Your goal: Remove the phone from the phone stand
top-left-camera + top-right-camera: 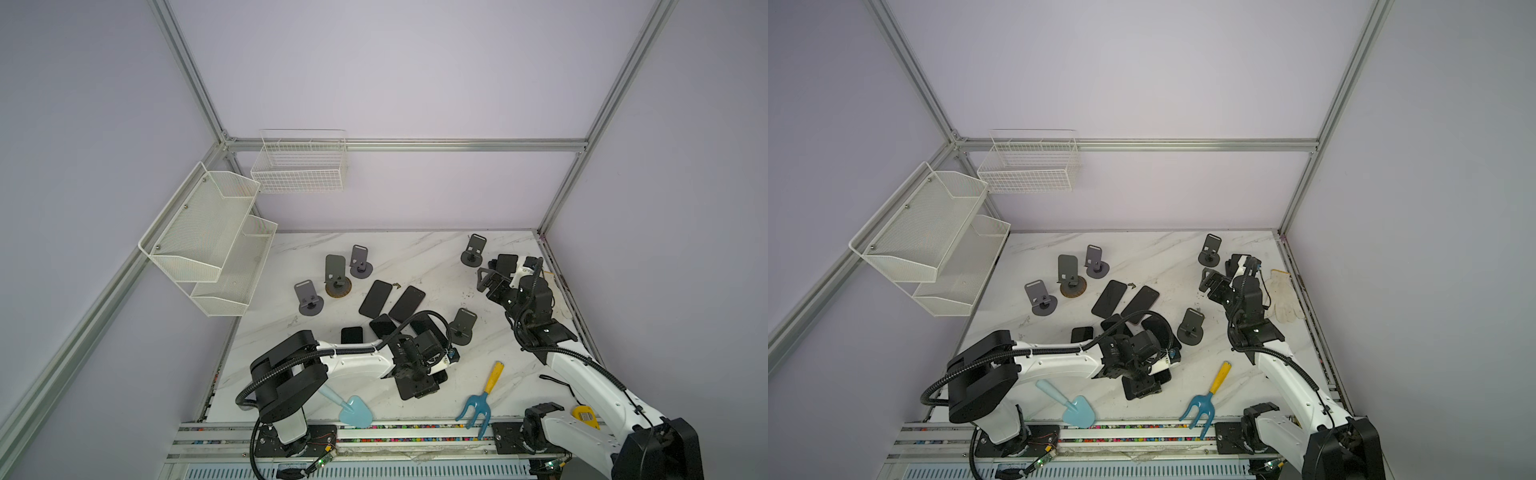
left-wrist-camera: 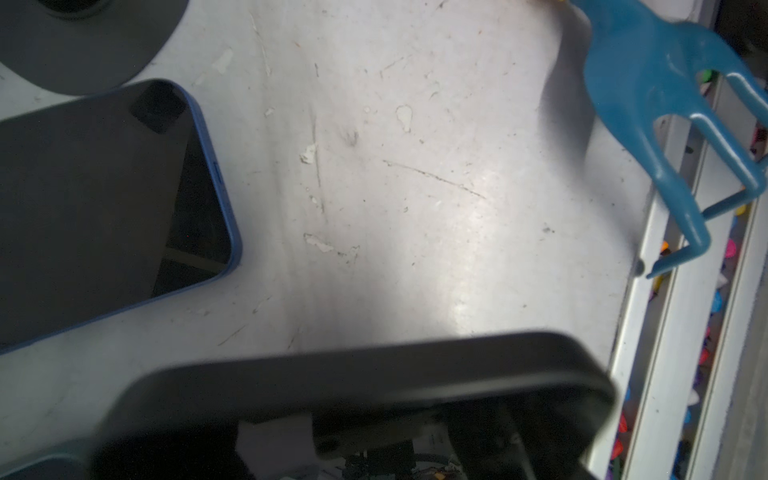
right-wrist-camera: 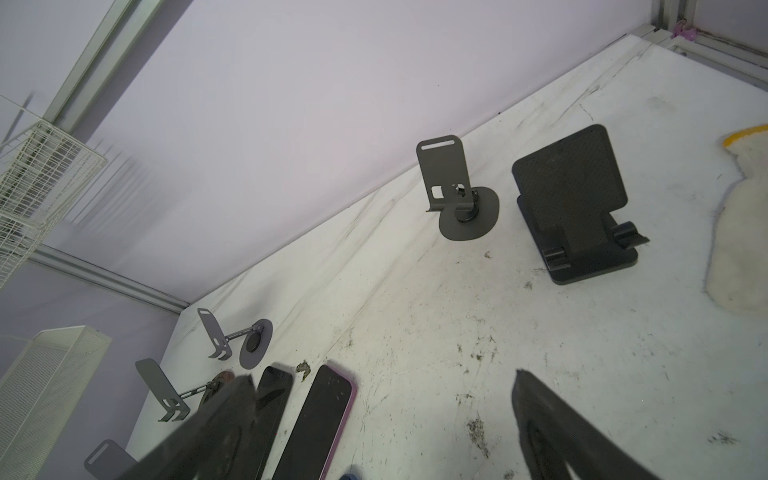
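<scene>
The left fingers [image 1: 417,379] are closed on a black phone [image 2: 374,374], held at the near middle of the counter [image 1: 415,257], apart from the closest grey phone stand [image 1: 460,327], which is just to its far right. Whether the phone touches the counter I cannot tell. A blue-edged phone [image 2: 104,208] lies flat beside it, and a blue rake [image 1: 478,407] lies to the near right. The right fingers [image 1: 483,281] are spread wide and hold nothing, hovering at the far right near a black stand [image 3: 577,208] and a white glove [image 1: 1283,299].
</scene>
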